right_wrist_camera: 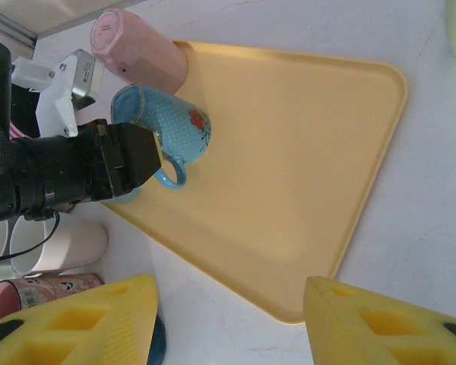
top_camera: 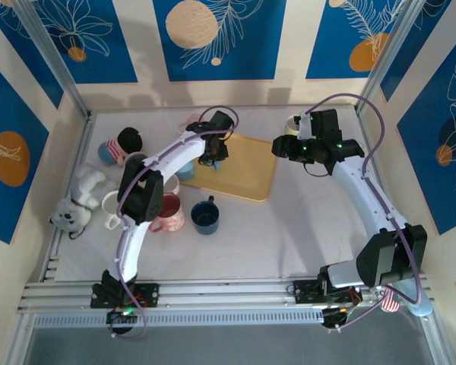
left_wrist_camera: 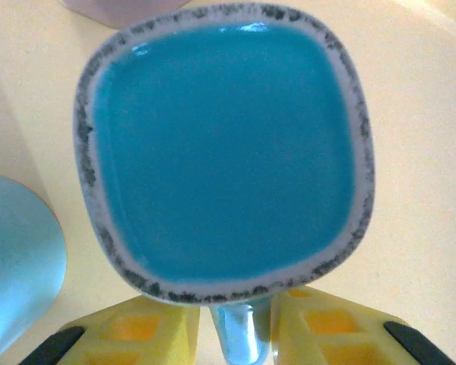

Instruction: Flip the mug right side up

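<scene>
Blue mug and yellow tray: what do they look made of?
Blue mug: likely glazed ceramic. Its teal base is glossy with highlights and is ringed by a speckled grey band.
Yellow tray: probably plastic. It looks smooth, matte and uniform in colour, with a rounded raised rim.

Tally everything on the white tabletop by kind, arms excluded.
Mugs: 9 (plain pink, teal dotted, pale blue, two white, patterned pink, navy, green, mauve)
Soft toys: 2 (dog, doll)
Tray: 1
Total: 12
</scene>
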Available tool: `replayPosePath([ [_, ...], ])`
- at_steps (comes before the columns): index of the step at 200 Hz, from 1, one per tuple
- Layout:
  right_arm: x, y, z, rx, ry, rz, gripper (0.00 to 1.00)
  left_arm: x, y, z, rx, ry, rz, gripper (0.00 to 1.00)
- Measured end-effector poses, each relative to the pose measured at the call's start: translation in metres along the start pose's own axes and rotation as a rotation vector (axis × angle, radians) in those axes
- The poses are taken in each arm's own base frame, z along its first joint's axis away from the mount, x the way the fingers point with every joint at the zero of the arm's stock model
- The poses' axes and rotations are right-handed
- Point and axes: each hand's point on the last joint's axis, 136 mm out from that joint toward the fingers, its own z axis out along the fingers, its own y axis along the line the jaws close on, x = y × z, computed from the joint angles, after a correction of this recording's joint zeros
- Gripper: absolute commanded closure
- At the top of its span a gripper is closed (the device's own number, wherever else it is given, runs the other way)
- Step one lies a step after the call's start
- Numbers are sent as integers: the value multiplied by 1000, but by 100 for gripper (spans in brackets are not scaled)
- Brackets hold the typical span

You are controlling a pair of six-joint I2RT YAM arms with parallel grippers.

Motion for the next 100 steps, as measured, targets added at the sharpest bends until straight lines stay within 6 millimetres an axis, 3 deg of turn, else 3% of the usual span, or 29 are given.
replayPosePath([
  [65, -1, -2, 0, 3, -2, 3, 46, 7, 3, 15, -25, 28, 13, 74],
  [100, -2, -3, -1, 5, -5, 6, 46, 9, 7, 19, -39, 42, 30, 83],
])
